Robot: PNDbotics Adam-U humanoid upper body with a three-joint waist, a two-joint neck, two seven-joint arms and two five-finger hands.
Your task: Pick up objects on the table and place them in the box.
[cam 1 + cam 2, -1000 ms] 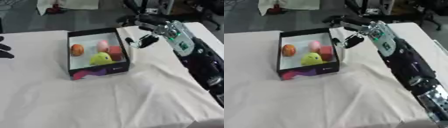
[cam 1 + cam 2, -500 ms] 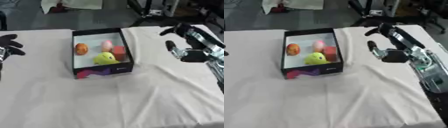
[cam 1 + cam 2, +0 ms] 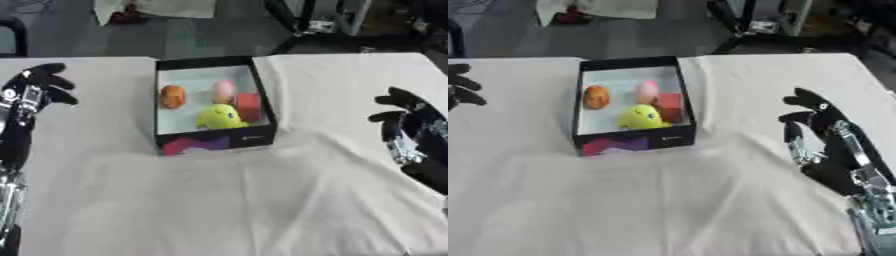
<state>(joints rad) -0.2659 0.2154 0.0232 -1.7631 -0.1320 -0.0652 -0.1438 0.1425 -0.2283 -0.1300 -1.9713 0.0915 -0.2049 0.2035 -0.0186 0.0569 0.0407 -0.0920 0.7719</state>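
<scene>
Your right hand (image 3: 824, 145) hangs over the counter (image 3: 667, 200) with its fingers (image 3: 802, 97) spread and slightly curled, pinching nothing. A second ago that hand was up at the box's far right corner, right by the rim; now it has pulled back and out, well apart from the box (image 3: 213, 141) on its right side. That reads as a drop just finished and a retreat.

Your left hand (image 3: 31, 90) has come into view on the opposite flank, fingers fanned open and empty, with the box between your two sets of fingers.

Look inward from either hand and you find the box with its contents unchanged in place: an orange ball (image 3: 172, 96) at the side toward your left fingers, a pink egg shape (image 3: 224, 91) in the middle, a red block (image 3: 248, 105) toward your right fingers, and a yellow toy (image 3: 220, 118) at the near wall, touching the red block.

Around both hands the cloth shows only wrinkles; I can't spot anything left lying loose on it. So, as a judgement, the picking looks done or nearly so.
</scene>
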